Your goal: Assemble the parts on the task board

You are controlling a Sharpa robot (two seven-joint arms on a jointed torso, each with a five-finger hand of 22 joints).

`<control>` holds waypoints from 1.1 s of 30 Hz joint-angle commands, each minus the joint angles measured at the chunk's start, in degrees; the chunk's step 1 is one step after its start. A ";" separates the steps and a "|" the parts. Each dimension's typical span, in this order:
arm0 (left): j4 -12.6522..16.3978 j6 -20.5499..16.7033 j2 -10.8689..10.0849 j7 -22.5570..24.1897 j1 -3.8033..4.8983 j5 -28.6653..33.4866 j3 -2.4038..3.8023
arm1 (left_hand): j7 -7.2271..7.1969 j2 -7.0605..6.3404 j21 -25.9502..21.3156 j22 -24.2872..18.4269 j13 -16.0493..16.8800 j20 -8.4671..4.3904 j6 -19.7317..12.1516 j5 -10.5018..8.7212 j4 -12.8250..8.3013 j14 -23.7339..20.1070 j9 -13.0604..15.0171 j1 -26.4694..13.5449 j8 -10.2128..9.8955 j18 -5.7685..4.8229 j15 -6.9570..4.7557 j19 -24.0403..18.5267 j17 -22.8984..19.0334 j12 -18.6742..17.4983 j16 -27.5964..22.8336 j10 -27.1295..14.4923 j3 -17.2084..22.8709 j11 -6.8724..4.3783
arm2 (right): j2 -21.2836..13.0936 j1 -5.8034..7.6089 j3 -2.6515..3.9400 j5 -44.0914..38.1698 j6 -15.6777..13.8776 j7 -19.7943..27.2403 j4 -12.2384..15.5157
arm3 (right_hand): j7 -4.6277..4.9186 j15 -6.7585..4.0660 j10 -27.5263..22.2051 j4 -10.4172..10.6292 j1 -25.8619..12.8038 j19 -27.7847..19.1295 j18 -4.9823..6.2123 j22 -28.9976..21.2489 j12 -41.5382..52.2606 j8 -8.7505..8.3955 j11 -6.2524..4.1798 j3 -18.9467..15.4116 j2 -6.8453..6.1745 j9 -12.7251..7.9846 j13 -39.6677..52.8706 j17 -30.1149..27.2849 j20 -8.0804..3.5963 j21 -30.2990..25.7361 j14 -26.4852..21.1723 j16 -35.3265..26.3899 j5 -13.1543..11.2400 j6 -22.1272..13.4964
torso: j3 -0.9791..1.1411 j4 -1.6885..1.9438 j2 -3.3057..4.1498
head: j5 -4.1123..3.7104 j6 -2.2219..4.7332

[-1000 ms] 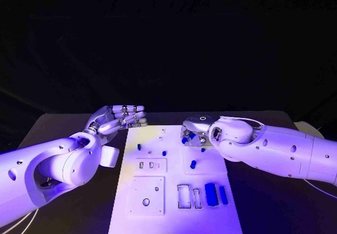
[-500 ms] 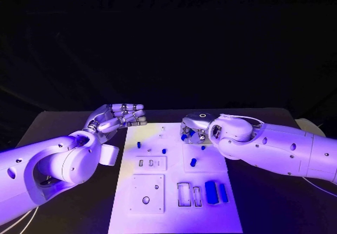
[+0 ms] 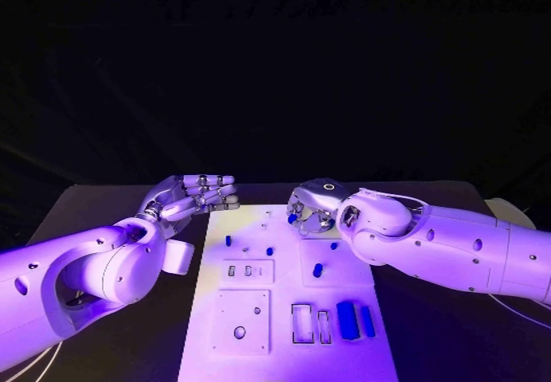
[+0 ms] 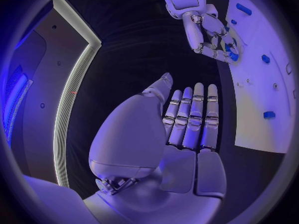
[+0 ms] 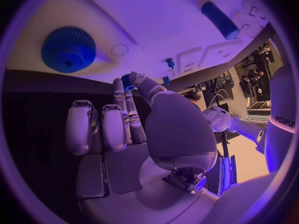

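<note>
Just right hand [image 3: 308,216] over task board [image 3: 281,318] far edge.

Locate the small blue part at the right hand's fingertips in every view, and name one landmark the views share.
Head view: the small blue part sits at the fingertips of the right hand, over the far end of the task board.
Left wrist view: the part is among the right hand's fingertips, at the board's edge.
Right wrist view: the part is pinched at the fingertips, in front of the board.
Shared landmark: the white task board.
</note>
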 commanded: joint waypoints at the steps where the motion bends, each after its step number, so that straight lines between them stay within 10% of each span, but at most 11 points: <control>1: -0.04 0.87 0.10 -0.06 0.13 0.05 0.05 | 0.44 0.12 -0.25 -0.07 -0.05 0.17 -0.07 0.03 0.01 -0.26 -0.07 -0.19 -0.26 0.69 0.12 -0.30 -0.04 -0.23 -0.25 0.04 0.24 0.33 | 1.54 0.15 0.02 -0.30 -3.72 -1.44 -1.32 | -0.77 -0.40 0.71 0.79 0.30 0.49 -1.03 0.10 -0.01 0.31 -0.22 0.91 0.62 2.09 0.07 -0.02 -0.09 0.23 2.58 0.24 -0.34 0.95 | -0.02 0.10 0.20 | 0.08 0.29; 33: -0.22 0.97 0.33 -0.23 0.54 0.05 0.05 | 0.46 0.12 -0.30 -0.11 -0.04 0.19 -0.10 0.02 -0.03 -0.28 -0.07 -0.16 -0.32 0.68 0.15 -0.36 -0.04 -0.31 -0.35 0.01 0.28 0.36 | 10.12 0.36 -0.01 0.13 -0.98 -2.72 -9.19 | -0.66 -0.31 0.47 1.37 -0.18 0.59 -1.10 0.59 -0.45 0.18 -0.09 1.15 0.18 2.38 0.05 -0.14 -0.06 0.54 2.57 0.34 -0.39 0.43 | -0.07 0.87 0.91 | 0.50 0.44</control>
